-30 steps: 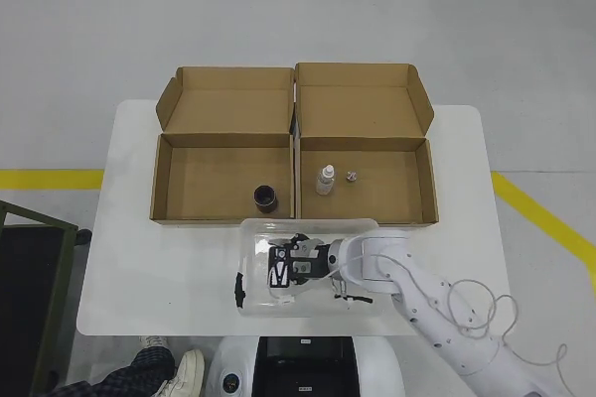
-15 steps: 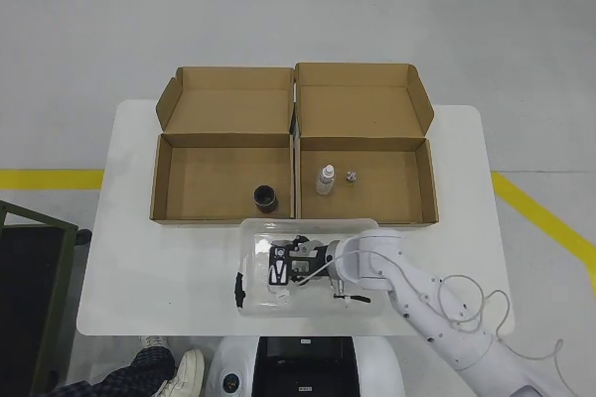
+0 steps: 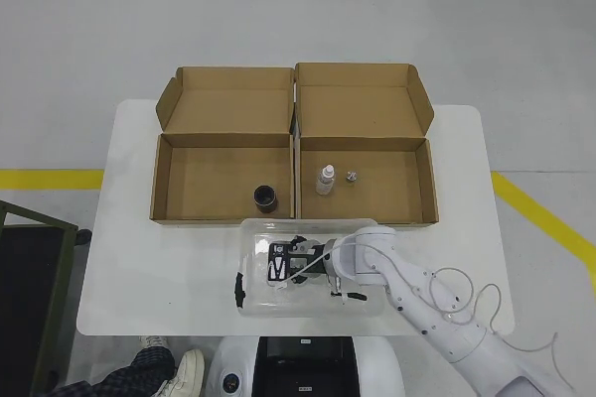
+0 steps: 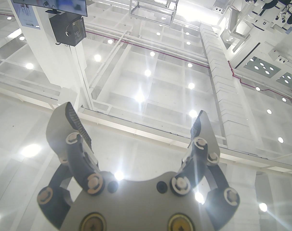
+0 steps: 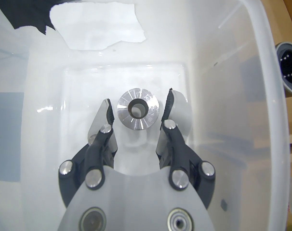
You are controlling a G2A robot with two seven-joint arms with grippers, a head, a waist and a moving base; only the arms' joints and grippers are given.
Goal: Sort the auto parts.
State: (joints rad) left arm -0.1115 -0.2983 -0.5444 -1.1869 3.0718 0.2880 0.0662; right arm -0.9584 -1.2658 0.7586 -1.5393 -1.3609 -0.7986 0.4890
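Down inside the clear plastic bin point(image 5: 259, 10), right tool point(image 5: 139, 100), fingers spread and clasping nothing. Between them, on the bin floor, a silver metal ring part point(image 5: 147, 117) with a wide flange and a dark bore, flange facing the wrist camera, flanked closely by both ribbed pads point(image 5: 110, 111); cannot tell whether either pad touches it. From above, that tool point(image 3: 278, 266) in the left half of the bin point(image 3: 308, 222), the bin at the near edge of the white counter point(image 3: 149, 278), just in front of two open cardboard boxes set side by side. In the left box point(image 3: 204, 169), a short dark cylinder point(image 3: 265, 198), upright near the front wall; the same cylinder point(image 5: 289, 69) also past the bin wall in the right wrist view. In the right box point(image 3: 397, 184), a small clear bottle point(image 3: 325, 180) and, near it but apart, a tiny metal piece point(image 3: 351, 176). Turned up toward a ceiling of lights, left tool point(image 4: 135, 111), fingers released wide, empty.
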